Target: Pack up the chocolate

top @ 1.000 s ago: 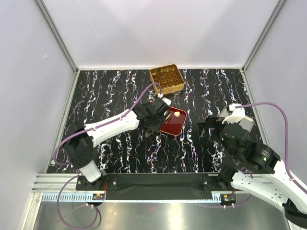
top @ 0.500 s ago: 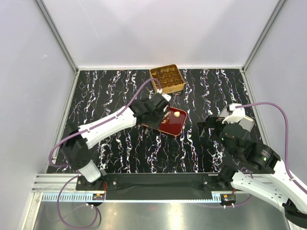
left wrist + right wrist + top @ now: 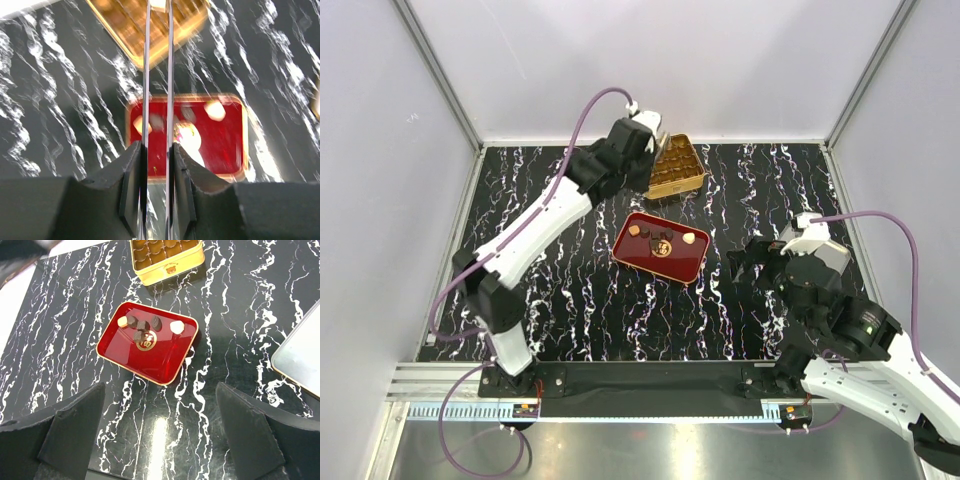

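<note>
Several small chocolate pieces, dark, tan and cream, lie in the far half of the glossy red tray; they show clearly in the right wrist view. My left gripper is raised over the near-left corner of the gold tin. Its thin metal blades are nearly closed on a small pale chocolate piece at their tips. Below the blades the left wrist view shows the blurred tray and tin. My right gripper is open and empty, hovering right of the tray.
The tin has divided, empty cells. A flat silver lid lies on the marble table right of the tray. White walls enclose the table on three sides.
My left gripper has left the red tray, risen and swung back to the gold tin. The pieces in the tray are now uncovered. The right arm has barely moved.
</note>
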